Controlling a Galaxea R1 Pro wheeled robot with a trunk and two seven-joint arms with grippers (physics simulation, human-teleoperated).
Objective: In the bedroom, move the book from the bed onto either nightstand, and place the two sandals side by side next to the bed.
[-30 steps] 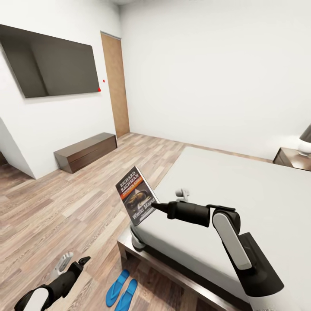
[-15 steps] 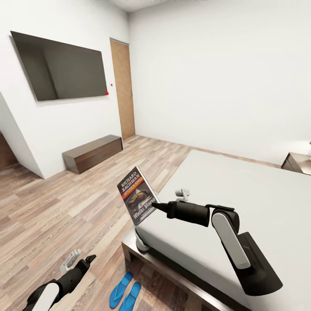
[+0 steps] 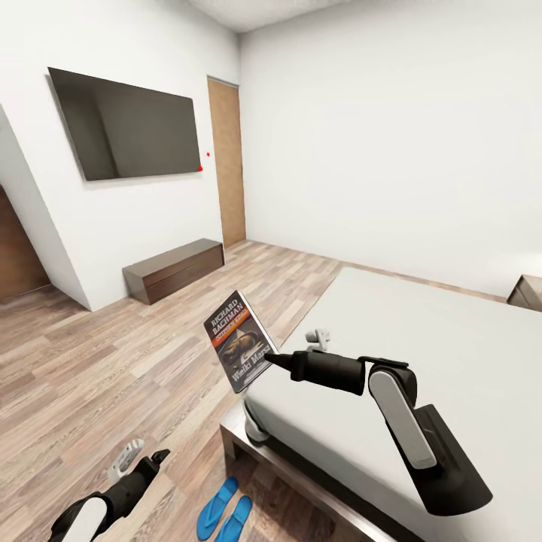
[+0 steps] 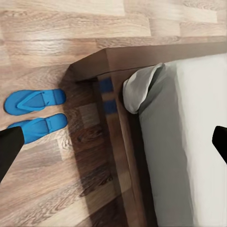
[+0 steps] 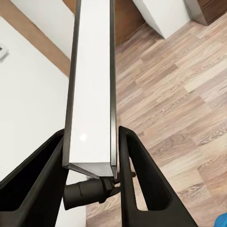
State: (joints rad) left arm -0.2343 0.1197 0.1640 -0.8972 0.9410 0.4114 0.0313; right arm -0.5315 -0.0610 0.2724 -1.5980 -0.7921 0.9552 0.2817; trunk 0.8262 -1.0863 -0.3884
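Bedroom floor (image 3: 113,361): right gripper (image 5: 90,156) clamped on book (image 3: 239,350), left gripper (image 3: 139,461) apart, empty.

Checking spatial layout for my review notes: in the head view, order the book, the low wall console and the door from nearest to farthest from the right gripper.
1. The book, clamped in the right gripper above the bed's corner.
2. The console, against the TV wall, across the floor.
3. The door, in the far corner past the console.
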